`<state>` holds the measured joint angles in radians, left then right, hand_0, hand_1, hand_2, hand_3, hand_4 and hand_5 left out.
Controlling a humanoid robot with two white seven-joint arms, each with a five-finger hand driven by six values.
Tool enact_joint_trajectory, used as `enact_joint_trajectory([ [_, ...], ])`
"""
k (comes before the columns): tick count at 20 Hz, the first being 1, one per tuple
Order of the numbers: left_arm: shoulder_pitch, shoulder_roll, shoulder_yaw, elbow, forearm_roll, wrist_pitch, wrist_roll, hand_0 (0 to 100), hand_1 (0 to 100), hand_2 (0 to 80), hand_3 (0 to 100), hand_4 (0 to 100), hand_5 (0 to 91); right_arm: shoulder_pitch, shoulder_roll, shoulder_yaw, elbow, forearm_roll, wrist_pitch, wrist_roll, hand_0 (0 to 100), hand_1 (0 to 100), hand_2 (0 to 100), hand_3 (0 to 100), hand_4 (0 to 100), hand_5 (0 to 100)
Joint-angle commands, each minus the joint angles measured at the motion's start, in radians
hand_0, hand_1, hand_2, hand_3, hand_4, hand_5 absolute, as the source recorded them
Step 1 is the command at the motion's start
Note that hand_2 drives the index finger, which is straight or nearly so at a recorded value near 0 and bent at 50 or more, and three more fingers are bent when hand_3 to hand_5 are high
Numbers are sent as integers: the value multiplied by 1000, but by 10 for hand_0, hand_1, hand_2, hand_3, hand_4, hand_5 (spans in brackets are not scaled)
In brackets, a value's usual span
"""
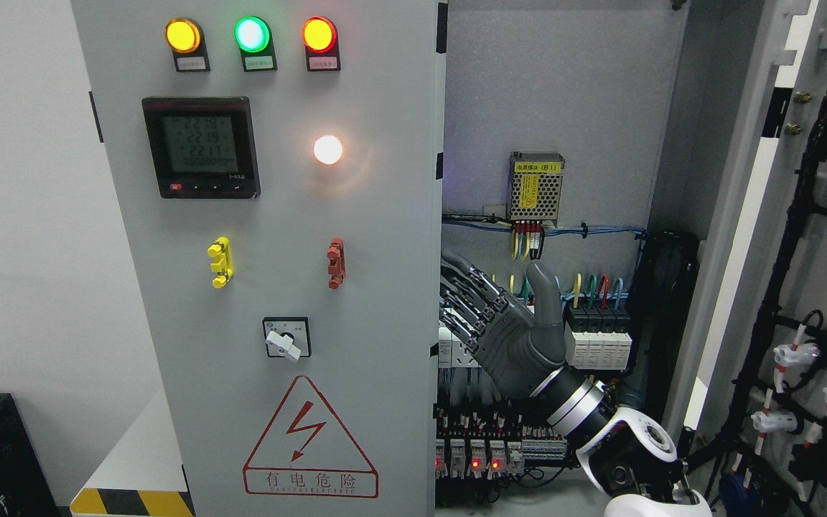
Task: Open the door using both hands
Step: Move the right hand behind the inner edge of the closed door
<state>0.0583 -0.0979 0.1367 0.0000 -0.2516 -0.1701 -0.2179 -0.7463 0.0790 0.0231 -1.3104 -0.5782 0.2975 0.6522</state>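
Right hand (507, 327) raised inside cabinet, fingers (467, 287) spread, nothing gripped. Fingertips just behind left door (356, 215) edge, presumably so it can be pushed open. Right door (736, 251) already swung wide.

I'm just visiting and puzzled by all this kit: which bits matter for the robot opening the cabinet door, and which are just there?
Part of the job:
- left door, shut
- right door, swung open
- right hand, fingers spread, at the left door's edge

Just there:
- three lamps
- meter display
- rotary switch
- warning triangle
- power supply
- breakers
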Motion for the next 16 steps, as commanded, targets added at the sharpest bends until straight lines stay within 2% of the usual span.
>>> enact_joint_trajectory([
  [1,0,0,0,-9,0,-5,0,838,212,0,0,0,0,-11,-1,11,43,-2,0,1,0,0,0,0,0,0],
  [3,0,0,0,-9,0,-3,0,837,212,0,0,0,0,-11,-1,11,43,-3,0,15,0,0,0,0,0,0],
  [5,0,0,0,-9,0,-5,0,837,212,0,0,0,0,-13,-1,6,40,1,0,73,0,0,0,0,0,0],
  [6,0,0,0,-9,0,-5,0,837,212,0,0,0,0,-13,-1,3,40,1,0,84,0,0,0,0,0,0],
  [11,0,0,0,-9,0,-3,0,837,212,0,0,0,0,-15,-1,3,40,-2,0,95,0,0,0,0,0,0],
  [13,0,0,0,-9,0,-5,0,837,212,0,0,0,0,-16,-1,3,40,1,0,118,0,0,0,0,0,0],
  [16,0,0,0,-9,0,-5,0,837,212,0,0,0,0,-15,-1,5,36,3,0,130,0,0,0,0,0,0],
])
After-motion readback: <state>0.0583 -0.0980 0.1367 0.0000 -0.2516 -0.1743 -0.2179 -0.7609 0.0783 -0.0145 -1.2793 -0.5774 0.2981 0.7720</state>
